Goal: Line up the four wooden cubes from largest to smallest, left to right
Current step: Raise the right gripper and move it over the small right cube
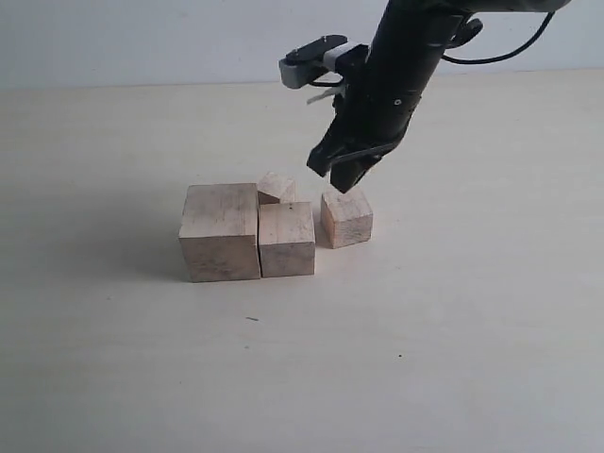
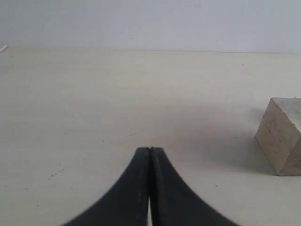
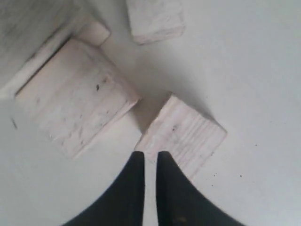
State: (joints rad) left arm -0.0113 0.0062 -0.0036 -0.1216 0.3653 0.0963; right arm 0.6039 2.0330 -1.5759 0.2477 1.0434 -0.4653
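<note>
Beige tabletop [image 1: 453, 359], white wall [image 1: 142, 38], four wooden cubes [image 1: 220, 231]

Arm casing [image 1: 401, 66]: was black, glossy.
Wrist camera [image 1: 316, 58]: was grey, white bracket.
Cable [image 1: 514, 45]: was black, looped.
Left gripper fingers [image 2: 136, 188]: were black, tapered.
Right gripper fingers [image 3: 131, 193]: likewise.

Closed hand [image 2: 150, 153]; wooden cube [image 2: 281, 136] nearby
</note>
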